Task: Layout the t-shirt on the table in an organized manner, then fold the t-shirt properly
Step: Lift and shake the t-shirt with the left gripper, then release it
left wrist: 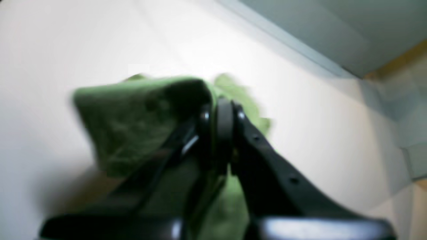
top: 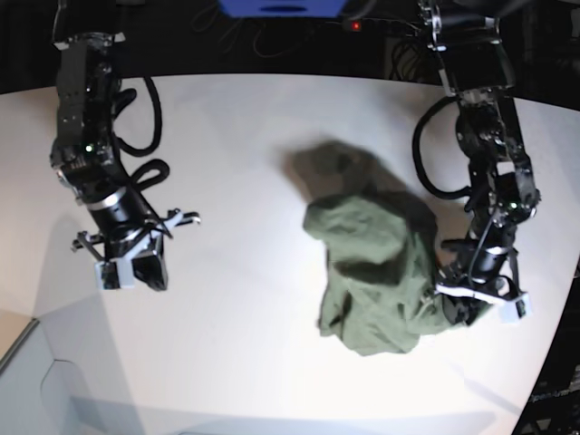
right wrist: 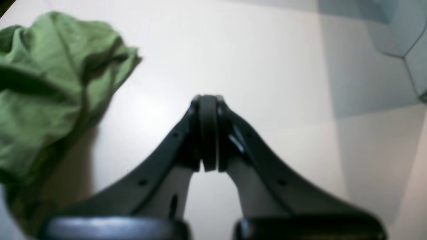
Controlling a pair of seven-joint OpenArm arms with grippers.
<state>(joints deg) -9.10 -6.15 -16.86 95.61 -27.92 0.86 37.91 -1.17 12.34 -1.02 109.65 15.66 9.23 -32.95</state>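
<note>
The left gripper [left wrist: 222,110] is clamping green cloth of the shirt [left wrist: 133,123], its jaws drawn together with fabric pinched between the pads and more of it hanging below them. In the base view this gripper [top: 471,304] is sitting at the edge of the shirt [top: 376,272] nearest the table's [top: 236,136] right side, touching the bunched cloth there. The left wrist picture is blurred, so which part of the garment is being gripped cannot be told.

The right gripper [right wrist: 208,133] is standing with its jaws pressed together on nothing; only bare white table [right wrist: 267,66] is showing beyond the tips. In the base view it [top: 136,263] is hanging over the left part of the table, well apart from the shirt.

The shirt is lying crumpled in a rumpled heap on the right half of the table, towards the near edge, with folds overlapping and no sleeve or neckline clearly laid out. One lobe is reaching towards the table's centre and far side. In the right wrist view a wrinkled mass of the shirt [right wrist: 50,83] is filling the upper left, clear of that gripper.
</note>
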